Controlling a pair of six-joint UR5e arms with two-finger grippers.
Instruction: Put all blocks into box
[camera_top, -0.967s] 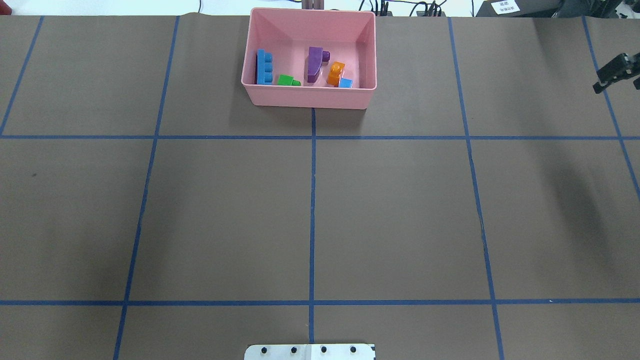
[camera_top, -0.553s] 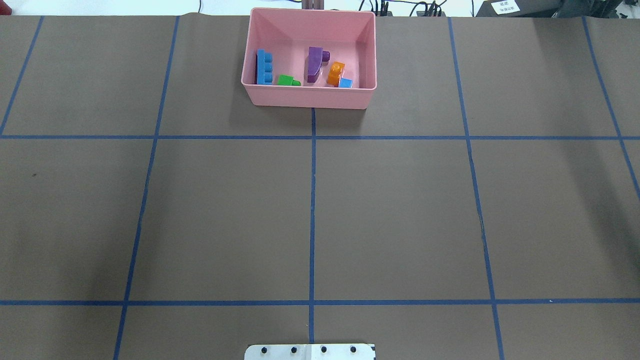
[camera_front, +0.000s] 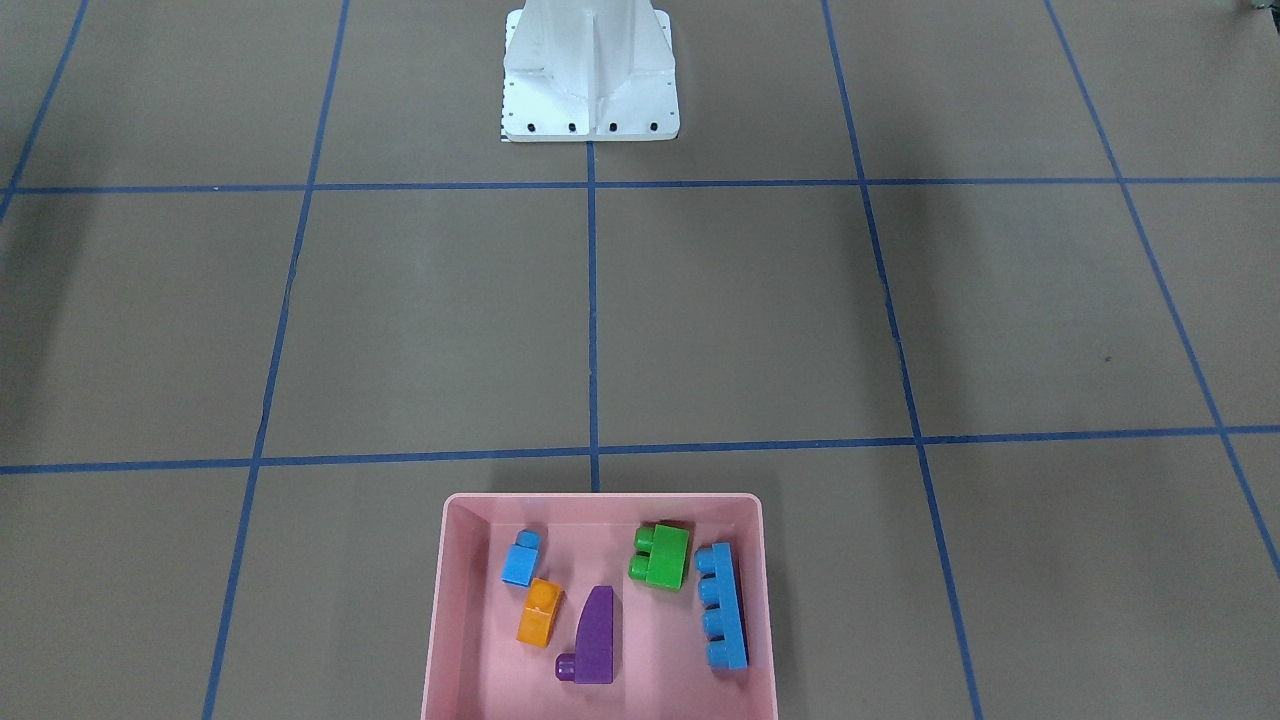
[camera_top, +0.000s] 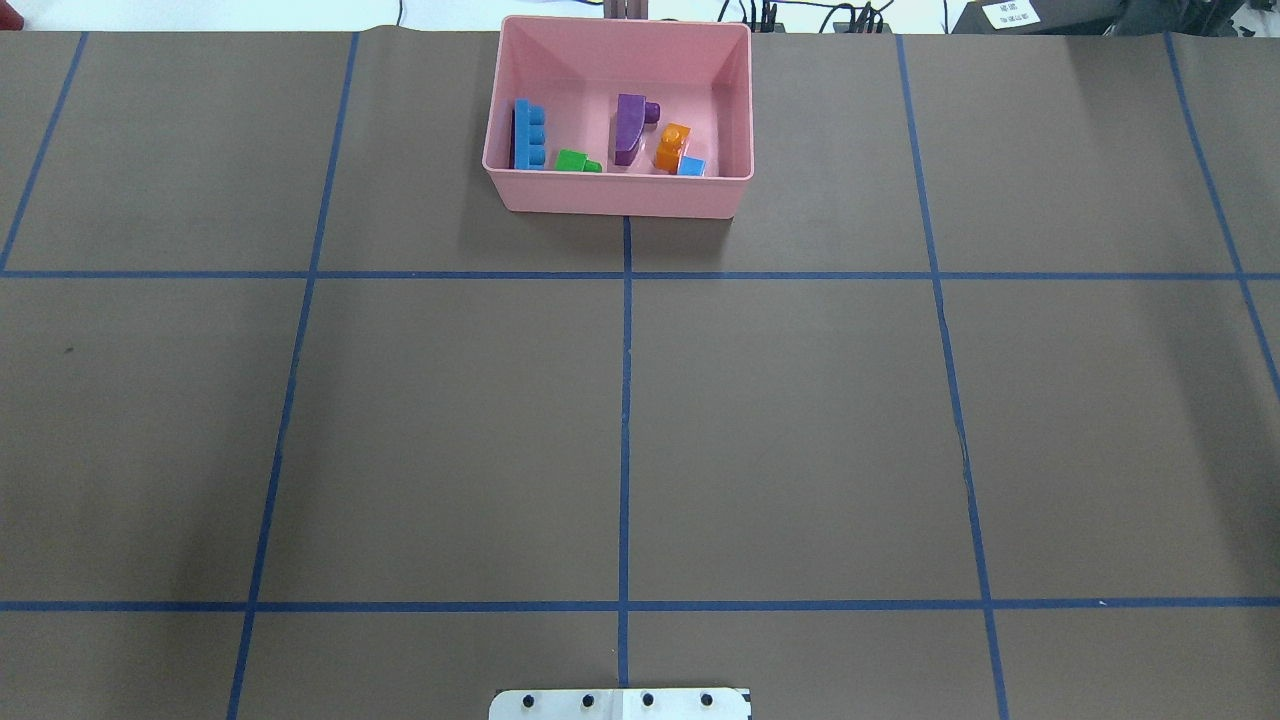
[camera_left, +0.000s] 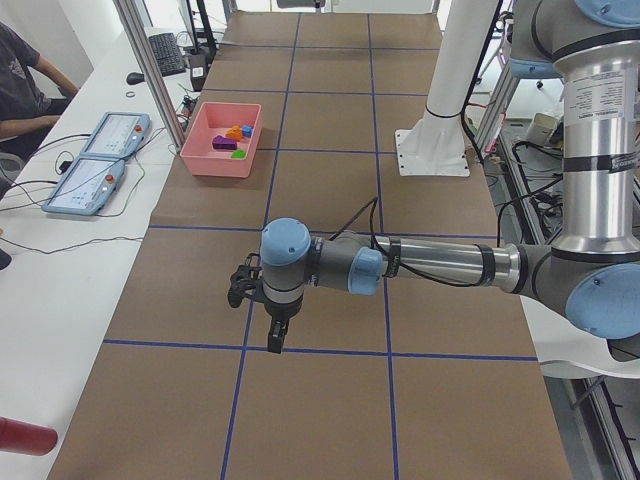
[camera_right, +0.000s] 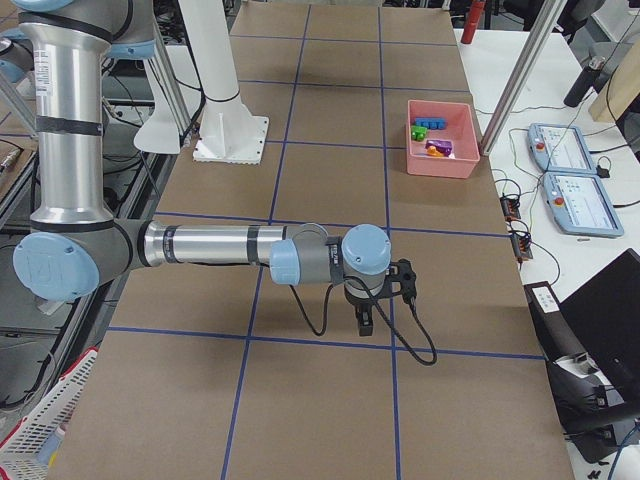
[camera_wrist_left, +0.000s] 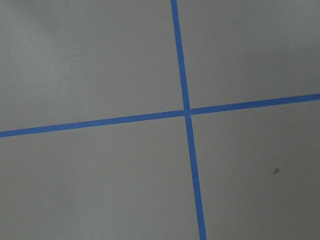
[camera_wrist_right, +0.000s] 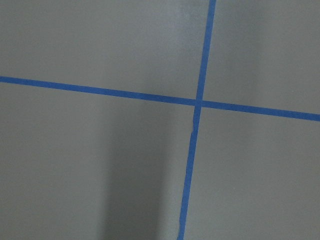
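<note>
five blocks (camera_front: 597, 625) in the pink box (camera_front: 600, 497); left tool (camera_left: 274, 342), right tool (camera_right: 366, 324): state unclear

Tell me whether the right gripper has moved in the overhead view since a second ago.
Yes. The right gripper left the view past its right edge, beyond the outermost blue tape line.

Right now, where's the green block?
In the pink box, near its robot-side wall. In the front-facing view the green block lies just left of the long blue block.

The blocks (camera_top: 630, 128) lie in the box (camera_top: 620, 195); the box sits on the table (camera_top: 800, 420), far middle.
</note>
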